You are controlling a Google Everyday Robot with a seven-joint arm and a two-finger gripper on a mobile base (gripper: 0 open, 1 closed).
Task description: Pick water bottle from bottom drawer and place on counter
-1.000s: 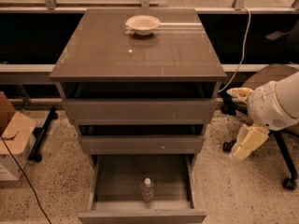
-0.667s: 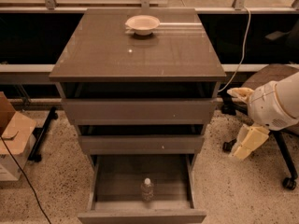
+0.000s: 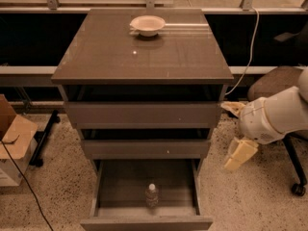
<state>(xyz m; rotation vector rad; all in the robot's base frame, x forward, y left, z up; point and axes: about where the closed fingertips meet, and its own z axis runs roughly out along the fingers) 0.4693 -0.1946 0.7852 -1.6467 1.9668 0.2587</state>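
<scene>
Your claw (image 3: 237, 130) hangs right of the cabinet, beside the upper drawers, fingers spread, gripping nothing. Water bottle (image 3: 152, 195) stands upright in the open bottom drawer (image 3: 144, 223), near its front wall. Cream bowl (image 3: 147, 25) sits on the desk (image 3: 144, 57), at the far edge.

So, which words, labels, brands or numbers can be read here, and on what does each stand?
None can be read.
The water bottle in the bottom drawer: label, if any, too small to read.
The counter, the bowl on it, the cardboard box at left: no print visible.
The hand, open, to the right of the drawers: no marking.
</scene>
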